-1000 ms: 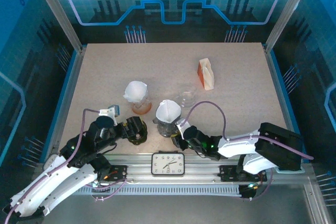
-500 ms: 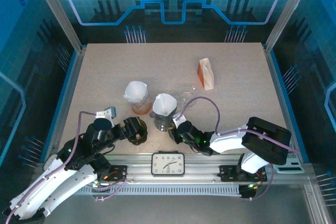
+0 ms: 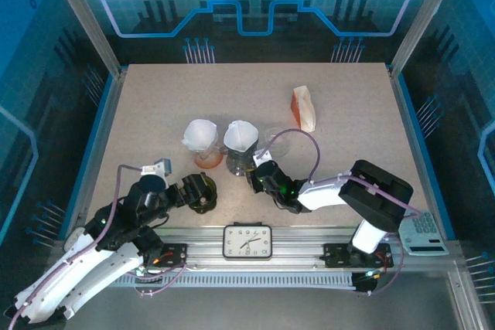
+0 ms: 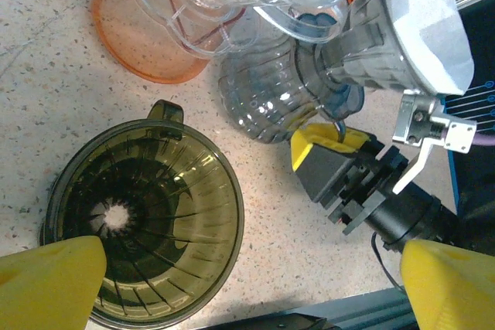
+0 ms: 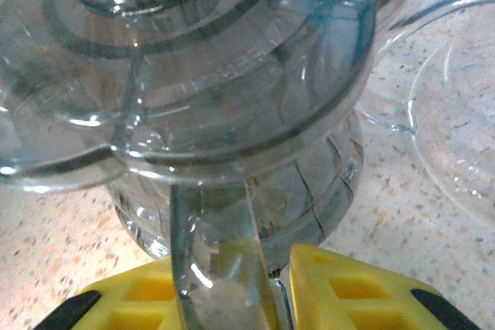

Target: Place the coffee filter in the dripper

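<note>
Landmark: olive dripper (image 3: 203,192), empty and upright on the bench (image 3: 155,106); its ribs and bare drain hole are plain in the left wrist view. Left gripper (image 4: 251,274) hangs just over it, fingers spread wide to either side, nothing between them.

Behind and to the right of the olive dripper stands the clear dripper (image 3: 240,161), a white coffee filter (image 3: 240,135) seated in its cone; right gripper (image 5: 247,287) is clamped on that dripper's thin clear handle (image 5: 216,245), one yellow finger each side of it. Directly behind the olive dripper is the orange dripper (image 3: 207,158) with a second filter (image 3: 200,134); the two filled drippers almost touch. Glass dish (image 3: 276,141) lies farther right of the olive dripper; filter pack (image 3: 303,108) well behind it and to the right.

Risks, as judged:
- The handle looks slick and narrow, so the clear dripper may swing or slip in the grip; any tilt could spill the filter, which sits loose and stands above the rim.
- A sideways drift would knock the orange dripper, crowded close; a drift the other way meets the glass dish.
- It is unclear which dripper the task means; if the olive one, the filter sits in the wrong cone, and the wide left fingers could clip its rim on a descent.
</note>
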Robot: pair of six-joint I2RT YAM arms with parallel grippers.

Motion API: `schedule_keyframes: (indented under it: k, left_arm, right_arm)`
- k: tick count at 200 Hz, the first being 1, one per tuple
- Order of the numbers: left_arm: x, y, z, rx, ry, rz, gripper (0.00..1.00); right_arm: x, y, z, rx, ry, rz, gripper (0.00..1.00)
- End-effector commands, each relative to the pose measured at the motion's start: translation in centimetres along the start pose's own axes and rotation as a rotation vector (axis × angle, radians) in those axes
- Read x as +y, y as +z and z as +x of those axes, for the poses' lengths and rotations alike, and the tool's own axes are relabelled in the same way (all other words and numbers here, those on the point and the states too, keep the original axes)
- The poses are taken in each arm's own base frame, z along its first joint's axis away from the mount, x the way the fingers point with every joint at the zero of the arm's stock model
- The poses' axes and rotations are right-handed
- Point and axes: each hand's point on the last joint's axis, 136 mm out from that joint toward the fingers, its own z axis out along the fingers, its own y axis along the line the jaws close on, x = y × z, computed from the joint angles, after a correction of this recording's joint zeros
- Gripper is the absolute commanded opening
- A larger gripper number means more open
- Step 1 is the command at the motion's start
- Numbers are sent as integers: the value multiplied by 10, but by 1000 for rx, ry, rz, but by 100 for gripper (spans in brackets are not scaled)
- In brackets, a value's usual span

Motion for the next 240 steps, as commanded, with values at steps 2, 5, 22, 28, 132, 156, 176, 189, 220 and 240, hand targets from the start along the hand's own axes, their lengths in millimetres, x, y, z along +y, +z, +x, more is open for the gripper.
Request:
schedule_keyframes:
  k: [2, 5, 22, 28, 132, 156, 176, 189, 220, 240]
  left_arm:
    - [9, 1, 1, -10, -19, -27, 99]
    - [10, 1, 1, -10, -19, -29, 99]
    - [10, 0, 1, -10, -20, -27, 99]
    - [11, 0, 1, -10, -20, -29, 99]
    - [28, 9, 12, 11, -16, -78, 95]
    - [30, 11, 12, 15, -13, -95, 93]
    - [30, 13, 13, 24, -3, -105, 92]
    - [31, 15, 14, 29, -2, -116, 91]
    - [32, 19, 15, 44, 23, -139, 91]
    - [33, 27, 18, 73, 47, -163, 89]
  right_arm:
    - [-11, 11, -18, -35, 27, 51, 32]
    - [-12, 12, -20, -37, 29, 53, 32]
    - [-17, 17, -24, -41, 41, 63, 32]
    - [-18, 18, -25, -41, 42, 63, 32]
    - [-11, 18, -20, -32, 31, -21, 45]
    - [-5, 8, -13, -20, 34, -46, 50]
    - [-2, 0, -7, -1, 34, -55, 55]
    - [1, -7, -2, 9, 38, -66, 57]
    - [6, -27, 6, 20, 52, -90, 59]
    - [9, -42, 6, 22, 50, -107, 59]
